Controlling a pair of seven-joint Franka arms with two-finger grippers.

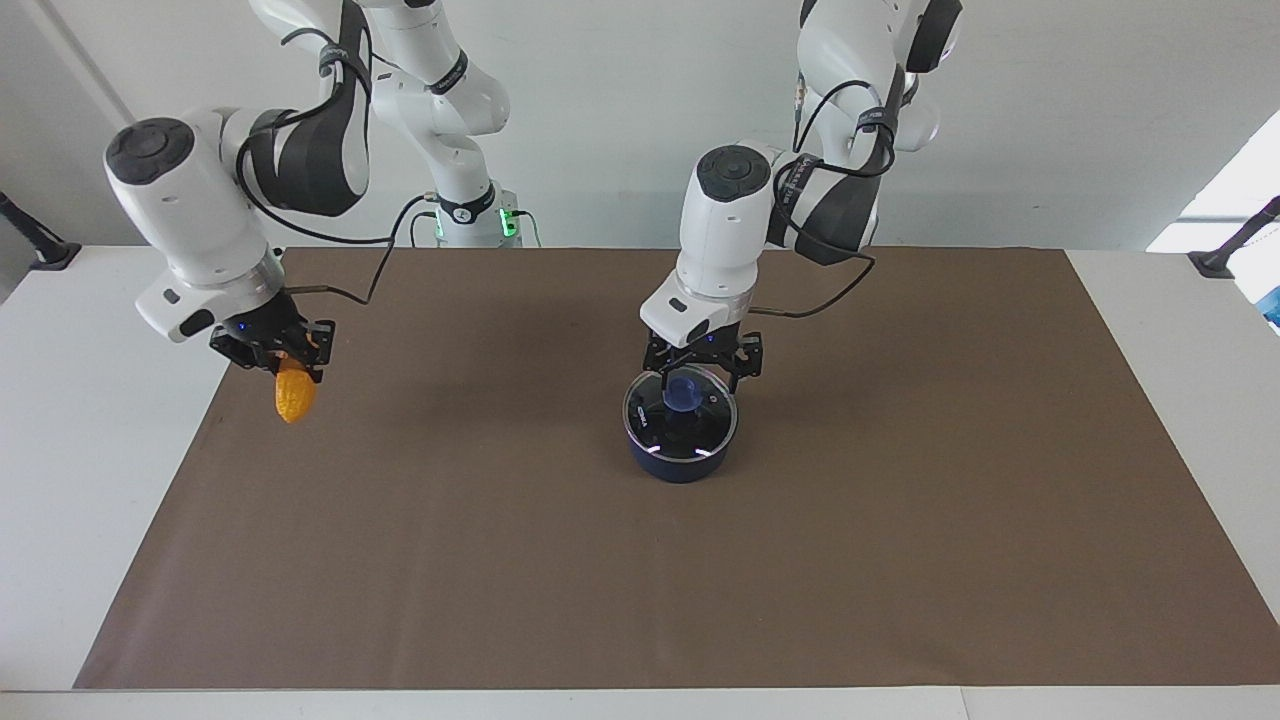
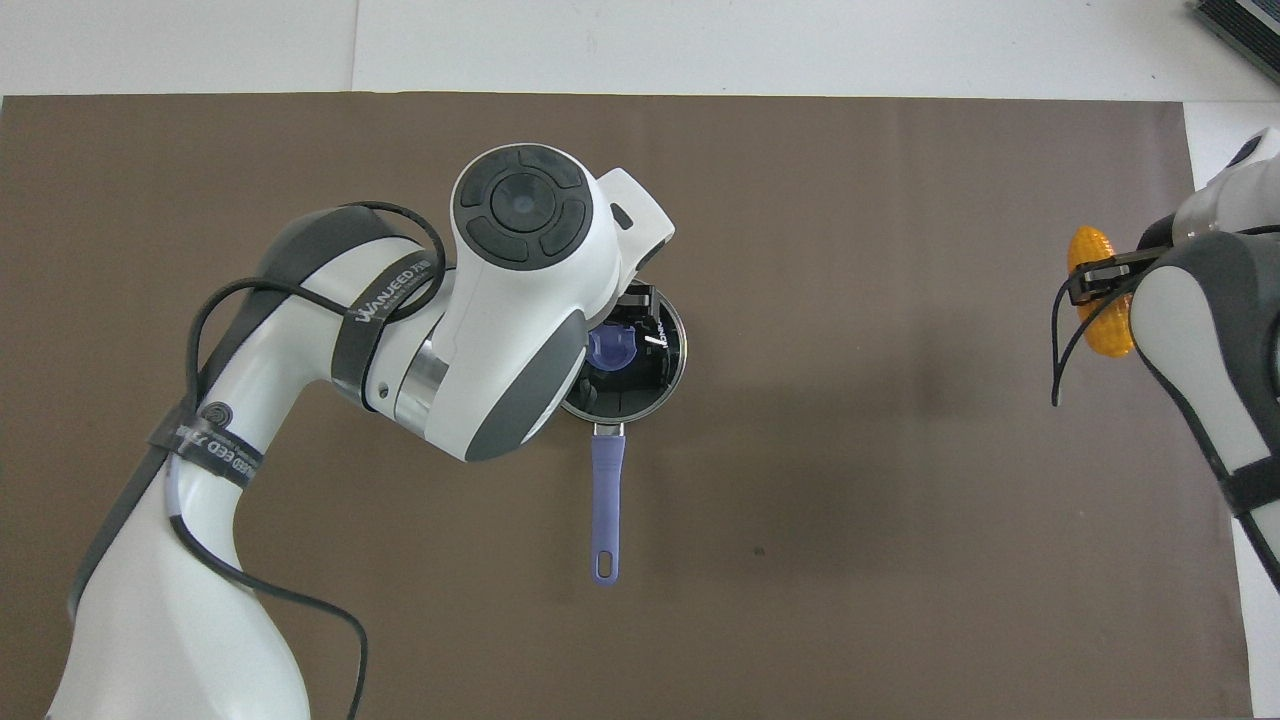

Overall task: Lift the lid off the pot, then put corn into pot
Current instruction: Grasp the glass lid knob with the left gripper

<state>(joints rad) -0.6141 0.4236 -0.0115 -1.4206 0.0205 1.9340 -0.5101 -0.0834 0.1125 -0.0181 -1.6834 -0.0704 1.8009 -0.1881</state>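
Observation:
The dark navy pot [image 1: 680,466] stands mid-mat with the glass lid [image 1: 655,428] on it. In the overhead view the pot's light-blue handle [image 2: 607,500] points toward the robots, and the lid [image 2: 672,362] shows partly under the arm. My left gripper [image 1: 697,385] is low over the lid, open, with its fingers still above the blue knob [image 1: 686,393]. It also shows in the overhead view [image 2: 628,345]. My right gripper [image 1: 288,366] is shut on the yellow-orange corn [image 1: 294,396] and holds it in the air over the mat's edge at the right arm's end. The corn also shows in the overhead view [image 2: 1100,325].
A brown mat [image 1: 900,520] covers most of the white table [image 1: 80,450]. A dark flat object [image 2: 1240,25] lies off the mat at the corner farthest from the robots, at the right arm's end.

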